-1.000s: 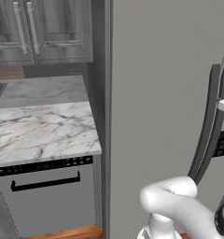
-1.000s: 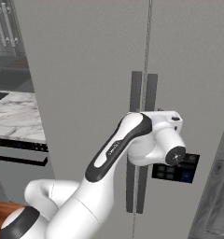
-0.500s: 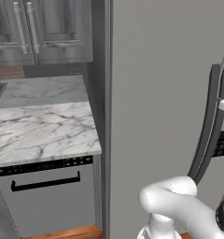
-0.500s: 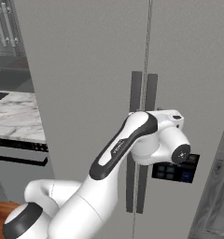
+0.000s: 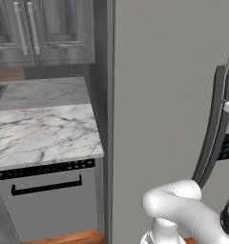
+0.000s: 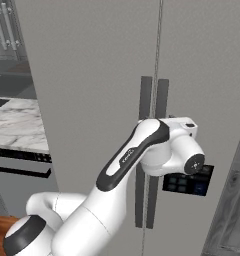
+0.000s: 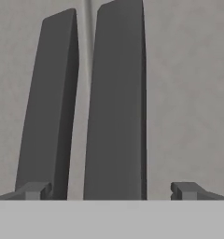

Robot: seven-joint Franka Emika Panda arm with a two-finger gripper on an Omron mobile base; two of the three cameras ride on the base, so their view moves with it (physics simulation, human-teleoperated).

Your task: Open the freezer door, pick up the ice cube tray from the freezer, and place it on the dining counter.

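The freezer door (image 5: 159, 95) (image 6: 92, 100) is the plain grey panel on the left, and it is closed. Its dark bar handle (image 6: 144, 150) (image 5: 209, 128) stands beside the twin handle (image 6: 162, 115) of the right door, which carries a dark button panel (image 6: 187, 182). In the hand view my gripper (image 7: 109, 190) is open and close to the doors. The right door's handle (image 7: 116, 107) lies between the fingertips, and the left fingertip (image 7: 32, 190) overlaps the foot of the freezer handle (image 7: 46, 107). The ice cube tray is hidden behind the closed door. The dining counter is out of view.
A small marble top (image 5: 40, 133) over a grey appliance front with a black handle (image 5: 47, 186) adjoins the fridge on the left. Grey wall cabinets (image 5: 45, 28) hang above it. My arm's elbow (image 5: 173, 200) is low in front of the freezer door.
My wrist has edged slightly to the right along the fridge front. The jaws stay open and the doors stay closed.
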